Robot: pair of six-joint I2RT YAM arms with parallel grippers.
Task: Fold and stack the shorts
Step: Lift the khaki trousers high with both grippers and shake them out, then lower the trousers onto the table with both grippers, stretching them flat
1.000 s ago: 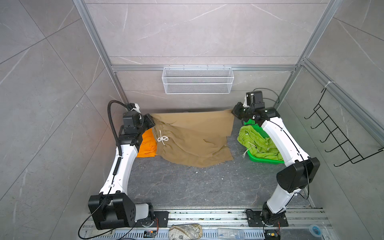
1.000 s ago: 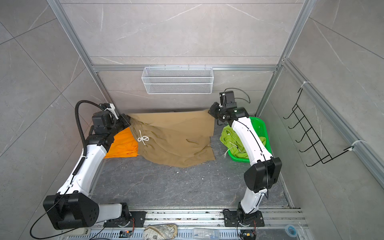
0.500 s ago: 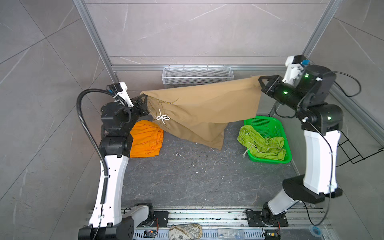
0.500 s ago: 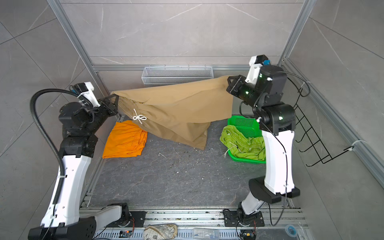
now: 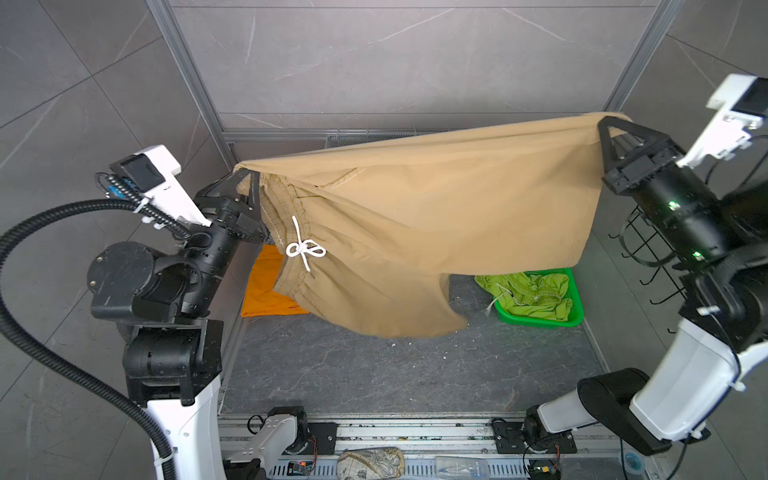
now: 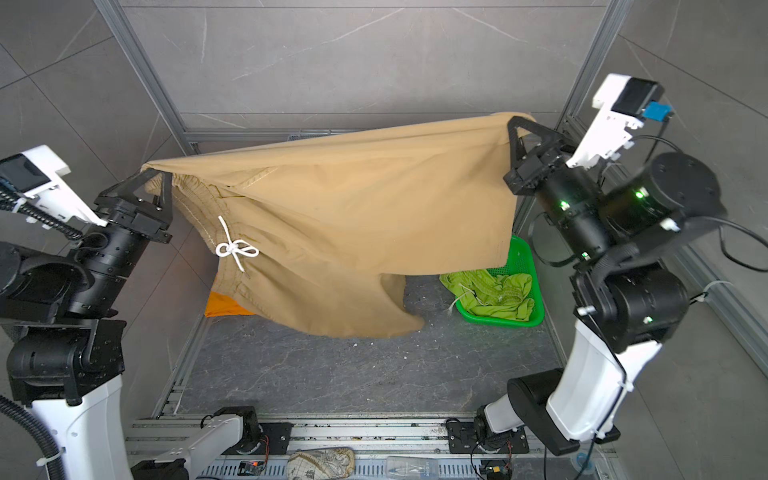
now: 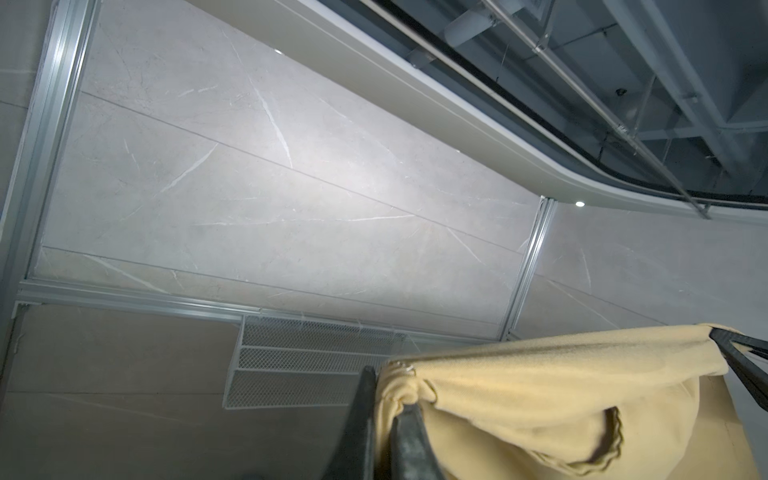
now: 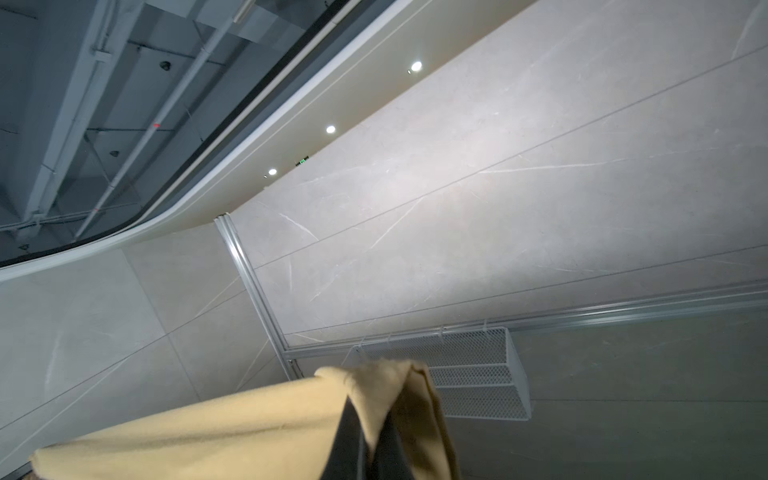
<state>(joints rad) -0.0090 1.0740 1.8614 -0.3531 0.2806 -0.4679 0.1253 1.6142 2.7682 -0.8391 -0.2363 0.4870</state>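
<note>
Between left tool (image 5: pixel 246 176) and right tool (image 5: pixel 607 126), khaki shorts (image 5: pixel 436 216) hung stretched, clear of bench (image 5: pixel 374 374). Both tools pinched tight on top corners. Cloth soft, light, saggy; waistband and hem corners likely the best holds. Orange shorts (image 5: pixel 262 291) lay below left tool.

Up in the air go the khaki tan cloth shorts (image 5: pixel 436 232), stretched wide between both claws. A waistband corner is pinched in the left claw (image 5: pixel 244 173) and a leg-hem corner in the right claw (image 5: pixel 609 124), which sits higher. The white drawstring bow (image 5: pixel 305 249) dangles just beside the left claw, and one leg sags loose underneath. The bright orange cloth shorts (image 5: pixel 264 289) lie flat below the left claw, half hidden. The lime green cloth shorts (image 5: pixel 534 291) lie crumpled below the right claw.
</note>
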